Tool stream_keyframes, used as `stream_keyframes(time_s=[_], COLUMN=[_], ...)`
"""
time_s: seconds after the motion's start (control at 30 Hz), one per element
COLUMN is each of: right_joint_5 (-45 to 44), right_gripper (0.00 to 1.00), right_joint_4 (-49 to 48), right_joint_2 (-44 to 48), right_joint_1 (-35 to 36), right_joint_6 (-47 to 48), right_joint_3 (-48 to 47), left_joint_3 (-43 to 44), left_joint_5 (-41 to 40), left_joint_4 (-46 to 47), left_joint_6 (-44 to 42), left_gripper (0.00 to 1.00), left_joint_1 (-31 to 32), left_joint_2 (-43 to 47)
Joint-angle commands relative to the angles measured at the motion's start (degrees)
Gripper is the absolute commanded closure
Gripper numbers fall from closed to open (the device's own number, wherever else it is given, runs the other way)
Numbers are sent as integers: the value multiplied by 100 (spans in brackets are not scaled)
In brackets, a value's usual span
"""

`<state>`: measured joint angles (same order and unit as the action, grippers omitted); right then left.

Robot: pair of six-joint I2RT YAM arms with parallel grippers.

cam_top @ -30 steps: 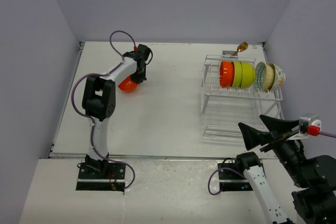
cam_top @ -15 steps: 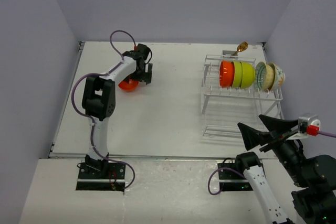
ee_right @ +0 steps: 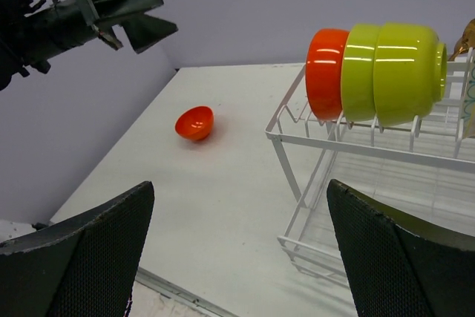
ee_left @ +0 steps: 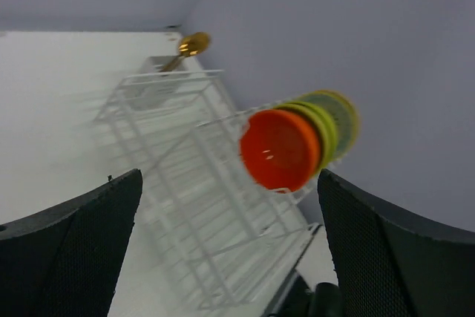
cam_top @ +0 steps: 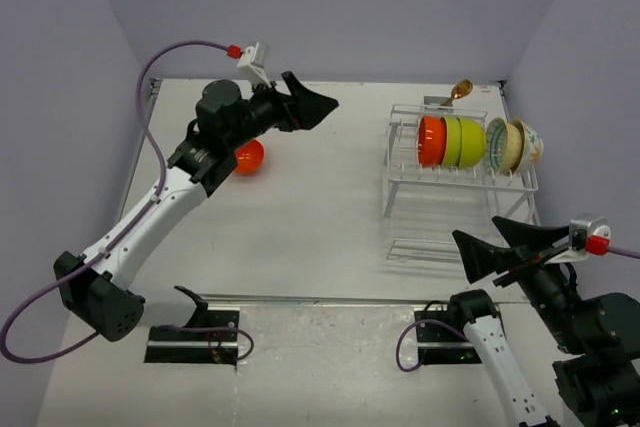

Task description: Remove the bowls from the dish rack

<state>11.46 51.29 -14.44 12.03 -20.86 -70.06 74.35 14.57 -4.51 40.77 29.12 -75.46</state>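
Orange-red bowl [cam_top: 247, 157] is out and sits upright on the table [cam_top: 320, 227], far-left area, well apart from the dish rack [cam_top: 440, 185]. So one down by my read. Left to unload: another orange-red bowl [cam_top: 431, 141], two lime-green bowls [cam_top: 461, 142] and the cream floral bowls [cam_top: 515, 145], all on edge in a row on the rack's upper tier; exact count of cream ones is hard to tell. Lower tier looks bare. Gold spoon [cam_top: 460, 90] pokes out of the cutlery holder at the rack's far corner, not part of the job. Left gripper [cam_top: 318, 107] is up in the air just past the unloaded bowl, jaws spread, holding nothing, aimed toward the rack. Right gripper [cam_top: 477, 230] hangs at the near edge by the rack, jaws spread too, empty. Surface is a plain white tabletop, matte, no clutter apart from the above. Pale lavender-grey walls close it in on three sides.
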Motion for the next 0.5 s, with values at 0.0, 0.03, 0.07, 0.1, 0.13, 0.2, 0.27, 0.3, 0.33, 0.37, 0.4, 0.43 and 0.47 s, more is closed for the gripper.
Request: stream_keyframes(time_s=[0.0, 0.03, 0.07, 0.1, 0.13, 0.2, 0.27, 0.3, 0.33, 0.37, 0.4, 0.43, 0.47], right_joint_5=[-118, -231, -302, -390, -504, -812, -944, -944, -944, -927, -918, -892, -865], right_gripper=[1, 1, 1, 1, 1, 1, 1, 1, 1, 1, 1, 1, 1], right_joint_4=[-260, -207, -155, -119, -15, 74, 145, 162, 206, 241, 267, 320, 338], right_joint_2=[46, 37, 11, -24, -33, -42, -15, 19, 20, 29, 29, 11, 11], right_joint_1=[10, 10, 10, 10, 10, 10, 1, 10, 10, 10, 10, 10, 10], right_joint_6=[-225, -269, -278, -287, -287, -243, -147, -129, -102, -67, -50, -23, 20], right_joint_3=[-25, -42, -69, -95, -121, -236, -332, -367, -403, -481, -517, -569, -596], left_joint_3=[254, 569, 685, 878, 984, 1230, 1573, 1757, 1828, 1881, 1882, 1882, 1890], left_joint_5=[924, 1212, 1424, 1565, 1749, 1821, 1857, 1848, 1839, 1796, 1743, 1664, 1646], left_joint_4=[1304, 1521, 1724, 1926, 2285, 2420, 2622, 2622, 2614, 2579, 2570, 2587, 2587], left_joint_6=[879, 1062, 1177, 1344, 1589, 1705, 1855, 1890, 1960, 1978, 1996, 2005, 2005], left_gripper=[0, 1, 2, 3, 5, 9, 14, 15, 17, 22, 24, 25, 28], left_joint_1=[786, 1040, 1130, 1226, 1393, 1543, 1710, 1745, 1772, 1781, 1790, 1807, 1816], left_joint_2=[-890, -1266, -1443, -1602, -1908, -2208, -2595, -2701, -2876, -2939, -2965, -3009, -3036])
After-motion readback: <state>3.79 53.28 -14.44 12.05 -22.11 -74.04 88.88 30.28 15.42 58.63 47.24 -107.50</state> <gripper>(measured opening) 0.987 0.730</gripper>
